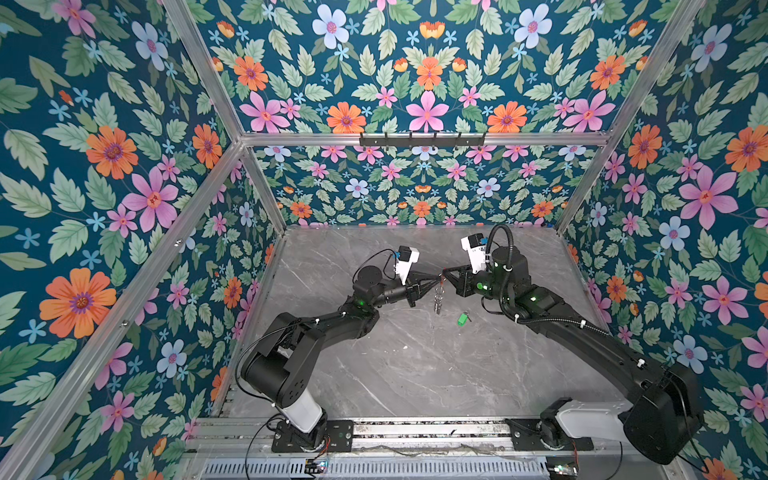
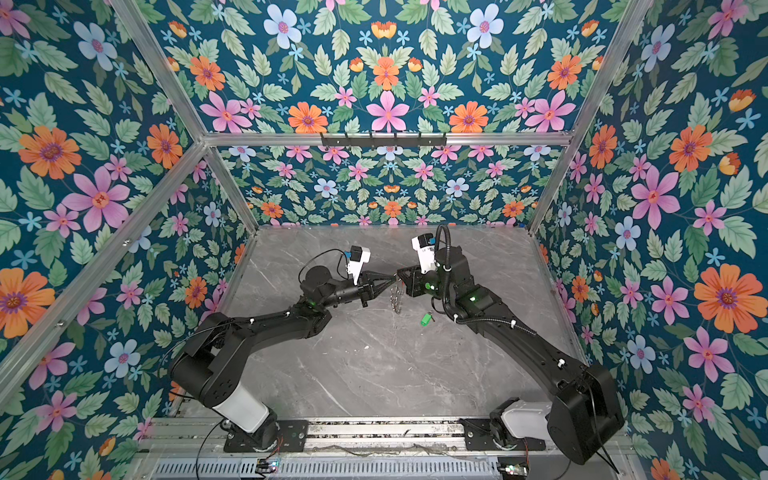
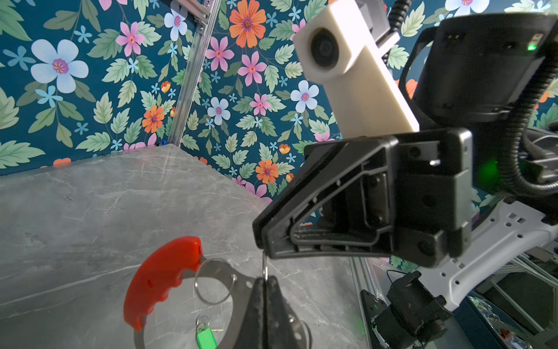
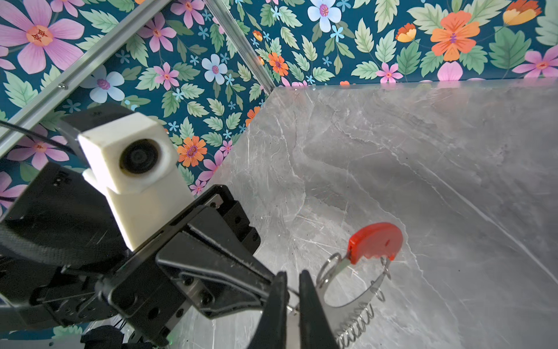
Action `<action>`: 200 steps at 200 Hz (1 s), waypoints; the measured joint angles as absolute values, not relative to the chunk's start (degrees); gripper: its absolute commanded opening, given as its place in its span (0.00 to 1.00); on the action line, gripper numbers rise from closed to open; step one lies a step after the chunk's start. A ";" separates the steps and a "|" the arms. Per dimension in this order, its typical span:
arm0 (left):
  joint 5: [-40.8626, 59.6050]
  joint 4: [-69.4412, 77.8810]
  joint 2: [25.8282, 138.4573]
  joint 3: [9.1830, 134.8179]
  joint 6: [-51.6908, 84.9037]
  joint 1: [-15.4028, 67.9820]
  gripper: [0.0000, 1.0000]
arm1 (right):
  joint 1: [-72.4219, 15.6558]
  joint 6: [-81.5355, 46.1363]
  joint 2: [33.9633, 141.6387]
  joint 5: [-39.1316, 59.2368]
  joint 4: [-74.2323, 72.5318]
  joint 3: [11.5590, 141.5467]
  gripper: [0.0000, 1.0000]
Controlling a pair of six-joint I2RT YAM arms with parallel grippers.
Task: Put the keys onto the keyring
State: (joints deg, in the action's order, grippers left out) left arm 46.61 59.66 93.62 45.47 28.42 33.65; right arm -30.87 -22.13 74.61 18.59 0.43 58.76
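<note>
The keyring [image 1: 439, 300] hangs above the table between both grippers; its red arc [image 3: 160, 278] and grey rim [image 4: 362, 294] with several small silver loops show in the wrist views. My left gripper [image 3: 265, 282] is shut on the rim, with a small silver loop [image 3: 264, 266] sticking out of its tips. That loop runs up into my right gripper [image 4: 291, 278], whose jaws stand closed on it with a narrow gap. In both top views the two grippers [image 1: 435, 284] [image 1: 445, 275] meet tip to tip. The green-headed key [image 1: 462, 319] [image 3: 206, 337] lies on the table to the right, below the ring, untouched.
The grey marble table [image 1: 415, 365] is boxed in by flowered walls on three sides. A metal rail [image 1: 415, 428] with both arm bases runs along the front edge. A black hook bar [image 1: 422, 140] hangs high on the back frame.
</note>
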 measured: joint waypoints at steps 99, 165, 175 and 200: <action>47.75 61.17 93.84 45.34 31.62 33.01 0.00 | -30.41 -21.91 75.66 24.23 -0.97 59.44 0.16; 48.38 64.99 93.86 45.39 34.63 32.29 0.00 | -24.21 -26.24 75.29 34.37 -3.36 57.30 0.21; 48.73 65.41 94.11 45.82 35.68 32.23 0.00 | -24.14 -26.92 75.79 37.41 -4.69 57.43 0.22; 49.67 66.00 94.94 47.13 37.52 31.81 0.00 | -23.55 -28.67 76.90 42.09 -7.29 57.56 0.23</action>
State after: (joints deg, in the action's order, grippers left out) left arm 49.67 66.00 94.94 47.13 37.52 31.81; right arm -23.55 -28.67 76.90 42.09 -7.29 57.56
